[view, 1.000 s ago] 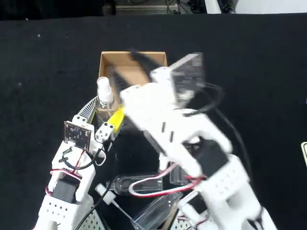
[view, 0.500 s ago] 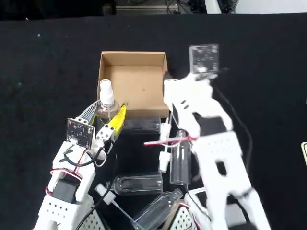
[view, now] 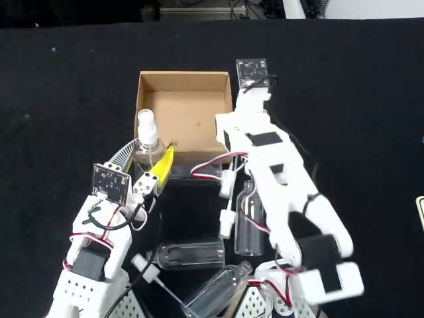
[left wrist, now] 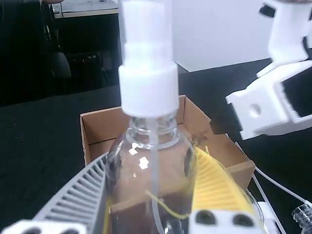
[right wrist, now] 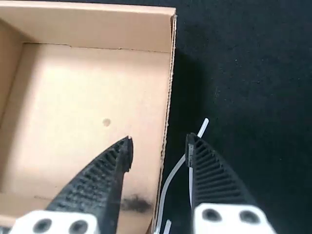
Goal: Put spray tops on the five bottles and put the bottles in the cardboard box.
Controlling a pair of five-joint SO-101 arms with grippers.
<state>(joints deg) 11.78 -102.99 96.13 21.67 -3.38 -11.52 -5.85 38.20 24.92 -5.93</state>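
A clear bottle with a white spray top stands upright at the front left corner of the cardboard box. My left gripper is shut on the bottle, one finger on each side. My right gripper is open and straddles the right wall of the box; a thin white tube lies on the table between its fingers. The right arm stretches along the box's right side. Four open bottles lie in front of the box.
Loose white spray tops lie among the bottles on the black table. The box floor is bare. Red and white cables hang off the right arm over the box's front edge.
The right arm came down from above the box and moved aside so its gripper stands at the box's right wall. The left arm kept still with its bottle.
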